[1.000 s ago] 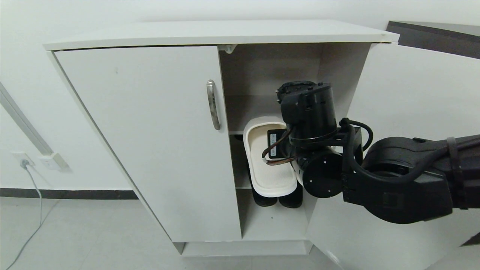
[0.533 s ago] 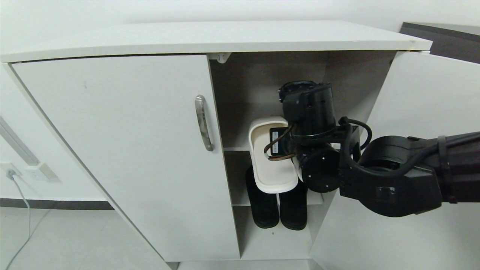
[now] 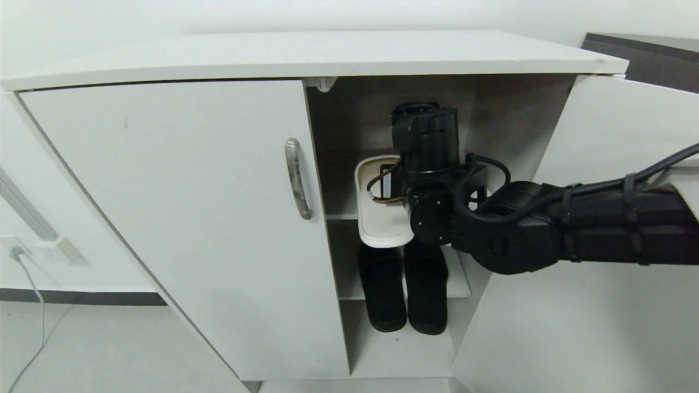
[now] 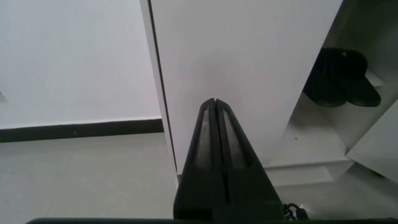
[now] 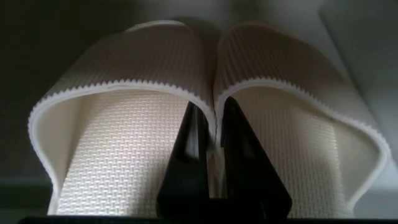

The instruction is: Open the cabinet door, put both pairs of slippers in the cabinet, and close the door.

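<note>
The white cabinet (image 3: 306, 52) has its right door (image 3: 600, 180) swung open and its left door (image 3: 180, 218) closed. A pair of black slippers (image 3: 404, 292) lies on the lower shelf, also seen from the left wrist (image 4: 342, 87). My right gripper (image 5: 213, 146) is shut on the inner edges of a pair of white slippers (image 5: 155, 130), one finger inside each. In the head view the white slippers (image 3: 379, 218) hang at the height of the middle shelf, above the black pair, with the right arm reaching into the opening. My left gripper (image 4: 214, 106) is shut and empty, low in front of the closed door.
A metal handle (image 3: 295, 177) is on the closed left door. A wall socket with a cable (image 3: 19, 254) sits at the far left near the floor. Bare grey floor (image 4: 81, 174) lies before the cabinet.
The head camera moved closer to the cabinet. My right arm has pushed the white slippers up and deeper into the cabinet, toward the middle shelf above the black pair.
</note>
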